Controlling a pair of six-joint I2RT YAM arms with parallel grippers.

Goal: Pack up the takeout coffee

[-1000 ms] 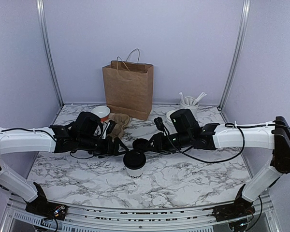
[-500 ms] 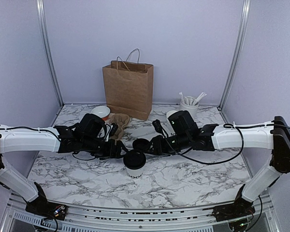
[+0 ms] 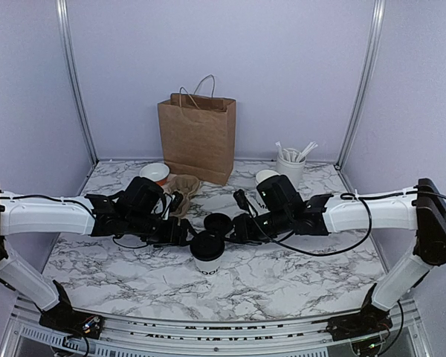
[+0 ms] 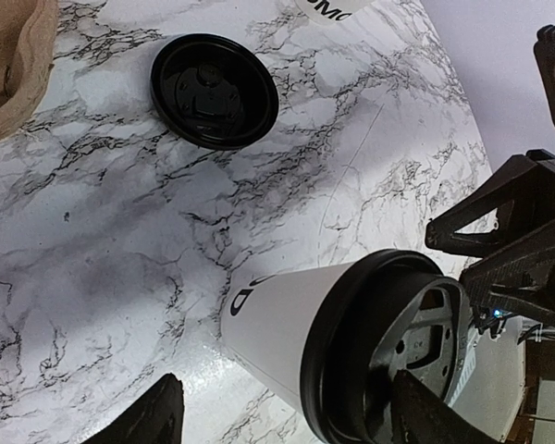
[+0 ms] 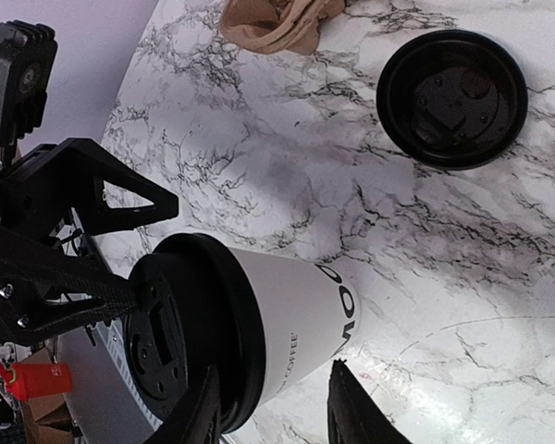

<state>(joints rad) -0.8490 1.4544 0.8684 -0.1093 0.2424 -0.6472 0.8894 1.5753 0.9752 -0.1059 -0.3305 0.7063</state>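
Both arms have dipped slightly over the last second. The left and right tools bracket the small white paper cup with dark block lettering near its base (image 3: 207,259) from either side. The cup itself has not shifted on the marble-patterned worktop (image 3: 305,271). It stands near the middle, toward the near edge, with a round black plastic lid (image 3: 207,242) on its mouth. A second loose black lid (image 3: 218,221) lies flat just behind it. By my reading the capping is done or nearly so, and the pair are settling in for a grasp. The tall brown paper bag (image 3: 198,137) at the back and the brown moulded-pulp cup carrier (image 3: 182,186) both sit apart from the cup.

The left tool stands wide open and holds nothing. In its wrist view one finger (image 4: 153,416) is clear of the cup wall with worktop showing between, while the other (image 4: 421,412) overlaps the lid's rim. The right tool is partly closed, one finger at the lid and the other clear of the cup over the worktop.

The cup is upright, with its long axis vertical, the lidded wide end up and the narrow base down. Its lettering is turned toward the arms' bases
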